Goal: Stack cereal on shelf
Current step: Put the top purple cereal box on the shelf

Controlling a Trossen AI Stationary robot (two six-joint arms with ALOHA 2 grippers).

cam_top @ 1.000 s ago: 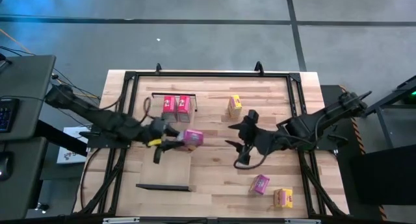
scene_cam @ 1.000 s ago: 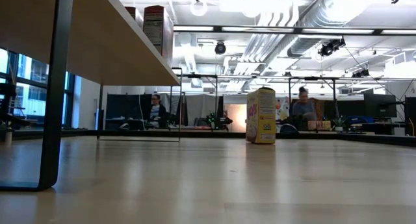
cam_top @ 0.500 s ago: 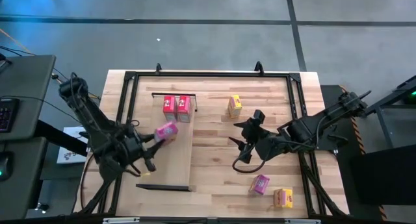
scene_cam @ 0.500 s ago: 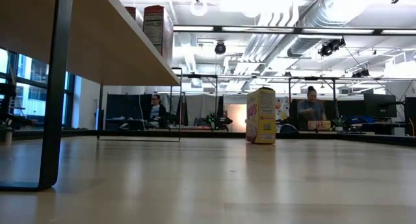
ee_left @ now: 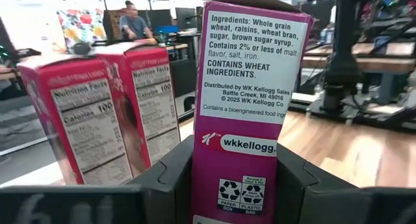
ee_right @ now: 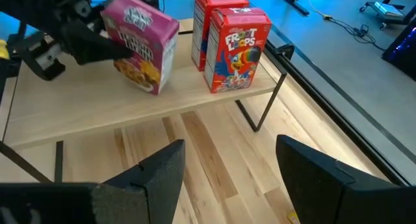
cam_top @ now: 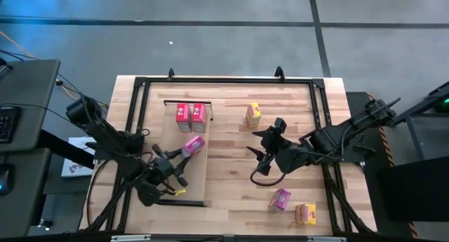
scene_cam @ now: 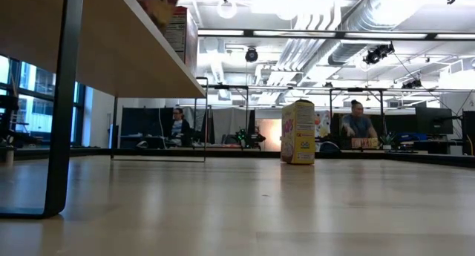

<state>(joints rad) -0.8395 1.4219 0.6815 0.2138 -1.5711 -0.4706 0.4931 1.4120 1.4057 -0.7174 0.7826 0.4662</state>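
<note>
A robot's left tool [cam_top: 184, 158] held a pink cereal box [cam_top: 193, 144] over the shelf [cam_top: 184, 189].

The box sat clamped by its wide faces, tilted just above the shelf, at 6 o'clock from two red boxes [cam_top: 191, 113] standing there. Light, stiff cardboard: it likely crushes if squeezed hard, so flat opposite faces suit gripping. The left wrist view showed the fingers [ee_left: 170, 178] pressing its wide faces; the right wrist view showed its tilt. The right tool [cam_top: 259, 152] waited empty, spread, above mid-table.
</note>
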